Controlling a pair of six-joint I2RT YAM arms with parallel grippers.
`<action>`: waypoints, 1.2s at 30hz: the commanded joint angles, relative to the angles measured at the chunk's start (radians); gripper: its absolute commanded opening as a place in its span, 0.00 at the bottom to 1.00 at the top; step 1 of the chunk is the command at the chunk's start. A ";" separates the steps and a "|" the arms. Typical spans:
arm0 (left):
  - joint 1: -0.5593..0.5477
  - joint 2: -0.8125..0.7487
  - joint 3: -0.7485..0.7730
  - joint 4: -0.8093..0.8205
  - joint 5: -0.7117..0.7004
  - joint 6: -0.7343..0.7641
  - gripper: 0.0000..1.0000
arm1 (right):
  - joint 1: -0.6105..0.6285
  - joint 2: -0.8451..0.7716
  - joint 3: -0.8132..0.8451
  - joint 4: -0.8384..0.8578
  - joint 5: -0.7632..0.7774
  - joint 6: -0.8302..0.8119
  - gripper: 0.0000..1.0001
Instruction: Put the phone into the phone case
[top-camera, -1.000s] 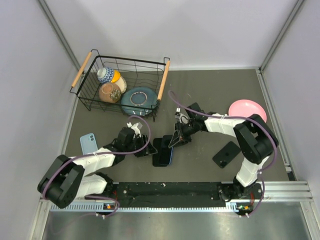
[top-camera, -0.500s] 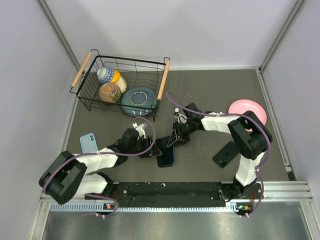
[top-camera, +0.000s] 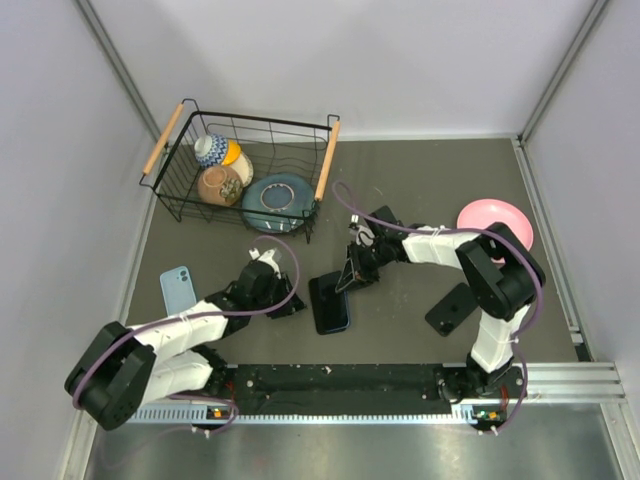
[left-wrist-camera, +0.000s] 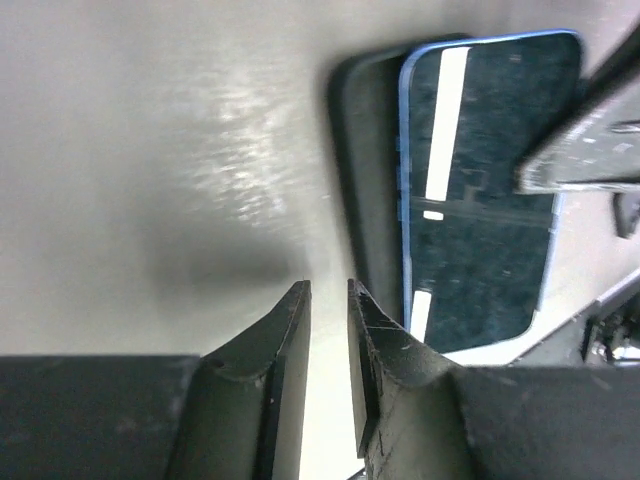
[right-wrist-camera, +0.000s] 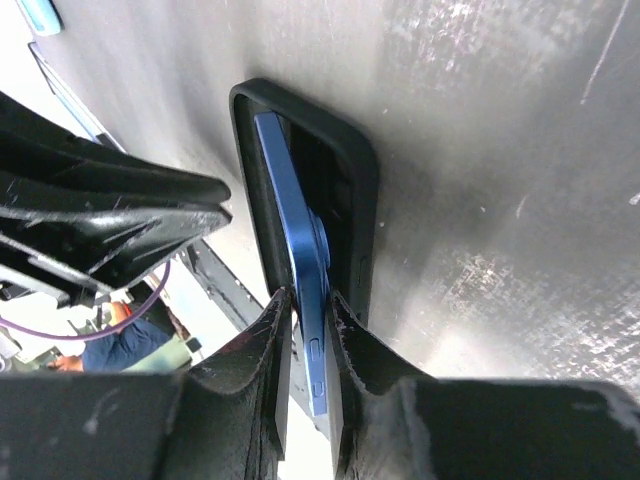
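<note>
Here, the right gripper (right-wrist-camera: 308, 305) pinches the blue phone (right-wrist-camera: 292, 215) by its long edge, jaws narrow on it, tilting it so one side sits inside the black phone case (right-wrist-camera: 352, 165) lying flat on the table (top-camera: 400, 325). The left gripper (left-wrist-camera: 328, 300), jaws almost together and empty, rests just beside the case's outer rim, likely to brace it. Open table surrounds the case, giving room to lower the phone's raised edge

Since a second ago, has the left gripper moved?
Hardly: the left gripper has shifted only slightly and is still beside the black phone case.
</note>
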 joint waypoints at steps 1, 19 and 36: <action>-0.002 -0.011 0.023 -0.098 -0.115 -0.014 0.24 | 0.022 -0.045 -0.012 0.090 0.015 0.025 0.15; -0.002 0.199 0.024 0.084 -0.016 -0.036 0.15 | 0.065 0.015 -0.050 0.217 -0.002 0.091 0.10; -0.021 0.201 -0.033 0.170 0.050 -0.100 0.14 | 0.074 0.026 -0.239 0.606 0.013 0.340 0.02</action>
